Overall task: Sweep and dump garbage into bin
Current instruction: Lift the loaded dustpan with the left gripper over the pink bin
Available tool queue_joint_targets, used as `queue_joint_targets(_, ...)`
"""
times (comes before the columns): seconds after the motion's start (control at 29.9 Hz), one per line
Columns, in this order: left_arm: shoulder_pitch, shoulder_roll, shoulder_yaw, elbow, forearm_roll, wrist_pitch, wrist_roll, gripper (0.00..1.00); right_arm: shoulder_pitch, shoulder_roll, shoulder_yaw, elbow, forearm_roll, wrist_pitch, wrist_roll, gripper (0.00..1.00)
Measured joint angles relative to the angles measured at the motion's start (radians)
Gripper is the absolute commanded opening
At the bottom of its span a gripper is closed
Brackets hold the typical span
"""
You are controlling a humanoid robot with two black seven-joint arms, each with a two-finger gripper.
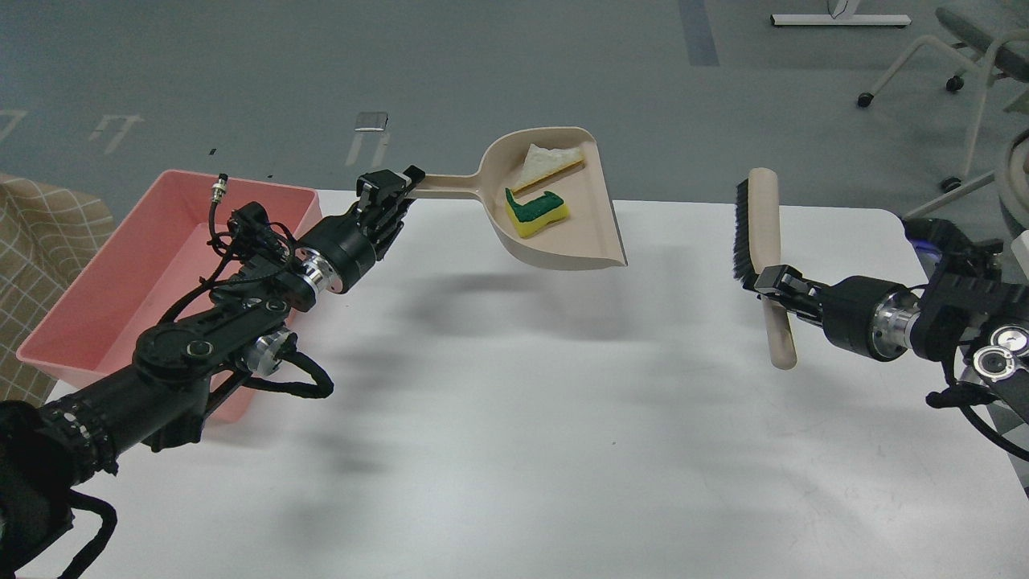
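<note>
My left gripper (394,186) is shut on the handle of the beige dustpan (587,233) and holds it raised above the table's far middle. Inside the pan lie the yellow sponge piece with a green layer (537,211) and the white bread slice with brown crust (549,163). The pink bin (193,233) stands at the table's left, to the left of the pan, partly behind my left arm. My right gripper (768,283) is shut on the handle of the beige brush (760,217), held upright above the table's right side, bristles facing left.
The white table (514,418) spreads below both arms. A checked cloth (40,225) lies beyond the table's left edge. Chair legs and a frame (949,72) stand on the floor at the far right.
</note>
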Motion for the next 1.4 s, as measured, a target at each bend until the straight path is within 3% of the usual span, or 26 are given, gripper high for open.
queue_joint_targets(0.17,0.012,0.055,-0.096,-0.099,-0.031,-0.001,0.0,0.0,-0.143,-0.019,0.123,0.007,0.001,0.0,0.002,0.0)
queue_joint_targets(0.4,0.085,0.246,-0.212,-0.222,-0.127,-0.033,0.0,0.0,-0.249,-0.024,0.231,0.007,0.003,0.0,0.009,0.0)
queue_joint_targets(0.67,0.262,0.463,-0.318,-0.224,-0.16,-0.135,0.001,0.0,-0.266,-0.016,0.244,0.004,0.003,0.0,0.02,0.0)
queue_joint_targets(0.9,0.427,0.597,-0.405,-0.224,-0.175,-0.169,0.001,0.0,-0.271,-0.005,0.25,0.002,0.004,0.0,0.02,0.0)
queue_joint_targets(1.17,0.482,0.713,-0.443,-0.228,-0.17,-0.223,0.001,0.0,-0.271,0.0,0.266,0.003,0.004,0.0,0.02,0.0)
queue_joint_targets(1.4,0.51,0.855,-0.44,-0.209,-0.158,-0.302,0.001,0.0,-0.29,0.0,0.308,0.0,0.005,0.0,0.048,0.0)
